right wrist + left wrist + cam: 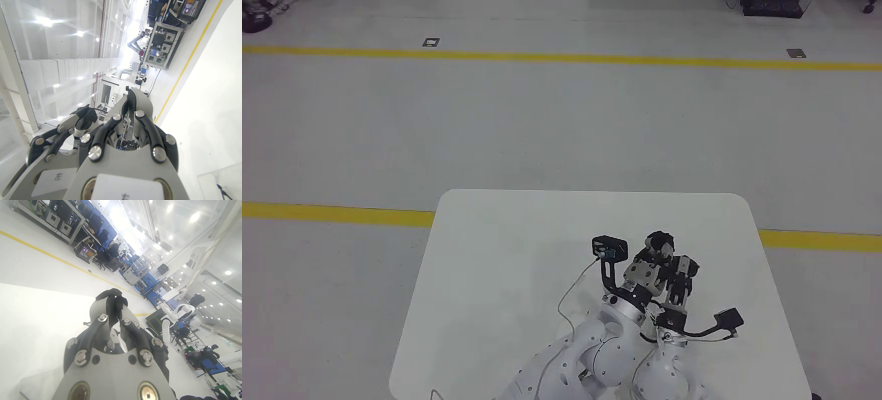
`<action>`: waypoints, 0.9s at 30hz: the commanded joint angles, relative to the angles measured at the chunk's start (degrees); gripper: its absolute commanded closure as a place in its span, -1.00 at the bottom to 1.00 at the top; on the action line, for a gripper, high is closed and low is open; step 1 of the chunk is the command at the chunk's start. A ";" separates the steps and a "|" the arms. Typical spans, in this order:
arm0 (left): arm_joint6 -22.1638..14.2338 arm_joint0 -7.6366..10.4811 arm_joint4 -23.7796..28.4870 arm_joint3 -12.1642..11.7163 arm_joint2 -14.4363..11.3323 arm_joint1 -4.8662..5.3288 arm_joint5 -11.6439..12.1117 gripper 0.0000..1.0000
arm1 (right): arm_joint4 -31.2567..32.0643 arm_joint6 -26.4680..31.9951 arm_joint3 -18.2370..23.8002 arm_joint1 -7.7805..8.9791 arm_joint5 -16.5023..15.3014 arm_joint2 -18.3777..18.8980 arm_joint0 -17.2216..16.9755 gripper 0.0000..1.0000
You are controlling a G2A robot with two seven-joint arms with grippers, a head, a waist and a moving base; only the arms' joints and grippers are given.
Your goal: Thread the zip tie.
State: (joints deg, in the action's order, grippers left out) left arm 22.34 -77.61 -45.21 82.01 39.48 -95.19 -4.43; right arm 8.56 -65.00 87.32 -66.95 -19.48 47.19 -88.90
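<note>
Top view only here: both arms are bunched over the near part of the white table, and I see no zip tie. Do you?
Observer: Yes. The right wrist view shows a thin black zip tie arcing from the left gripper to behind the right gripper.
Operator: Is the left gripper shut?
Observer: Yes; in the left wrist view its black-padded fingertips press together.
Operator: And the right?
Observer: Its fingertips meet too, a ribbed black pad between them.
</note>
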 commanded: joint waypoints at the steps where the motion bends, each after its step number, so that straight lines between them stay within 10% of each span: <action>1: 0.00 0.00 0.00 0.00 0.00 0.00 0.00 1.00 | 0.15 0.05 -0.21 -0.01 0.00 -0.16 0.09 1.00; 27: -1.96 -0.27 -0.89 0.97 0.44 0.36 -0.22 1.00 | 0.34 -0.60 -0.55 -0.15 0.00 -0.85 0.53 1.00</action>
State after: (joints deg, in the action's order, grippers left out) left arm 20.48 -77.90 -46.13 82.96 39.97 -94.82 -4.67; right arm 8.89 -65.59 86.81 -67.10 -19.48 46.35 -88.38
